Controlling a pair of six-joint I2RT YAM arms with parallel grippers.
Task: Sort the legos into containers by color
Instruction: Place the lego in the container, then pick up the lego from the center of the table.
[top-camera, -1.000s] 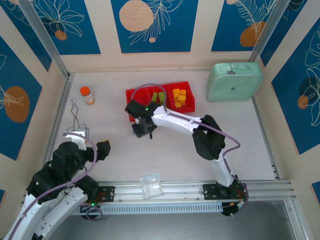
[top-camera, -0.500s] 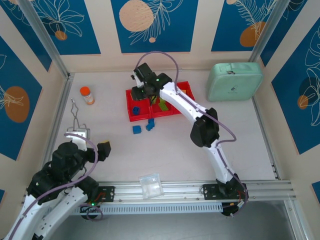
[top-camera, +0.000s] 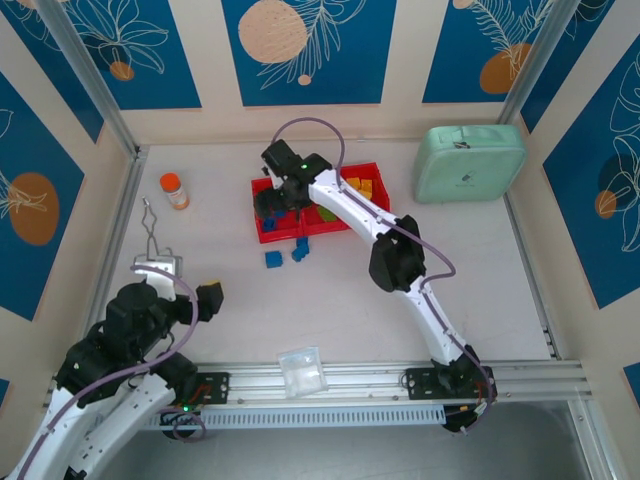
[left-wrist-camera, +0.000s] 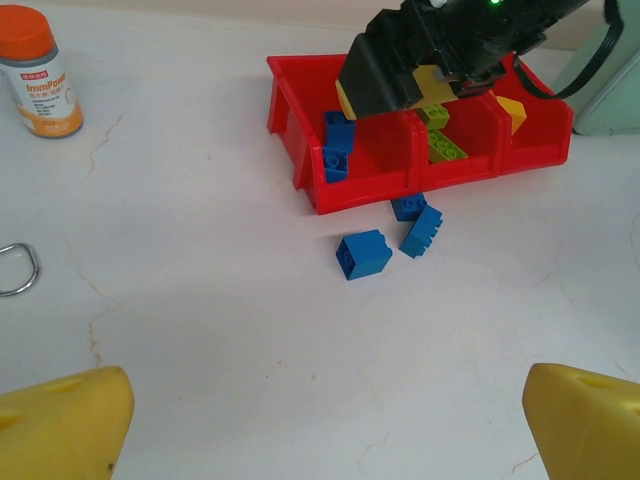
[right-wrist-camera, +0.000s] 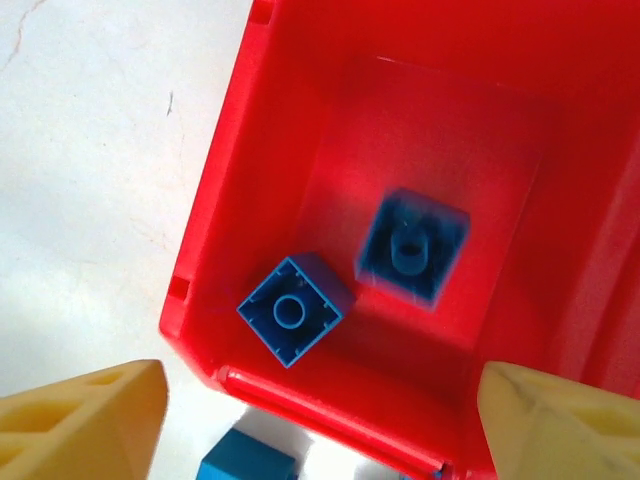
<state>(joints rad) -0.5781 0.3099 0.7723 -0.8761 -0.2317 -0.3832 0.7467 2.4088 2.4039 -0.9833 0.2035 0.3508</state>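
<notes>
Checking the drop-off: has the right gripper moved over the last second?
Yes. The right gripper moved from the table in front of the red tray to above its left compartment, upward in the top view.

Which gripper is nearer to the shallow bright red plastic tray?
Right. The right gripper hangs open directly over the tray, above its left compartment; the left gripper sits open well away, toward the table's near left side.

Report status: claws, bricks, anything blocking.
Right claw open, empty, above left bin of tray. Left claw open, empty, near its base. Two blue bricks in that bin; three loose bricks on table at tray front.
</notes>
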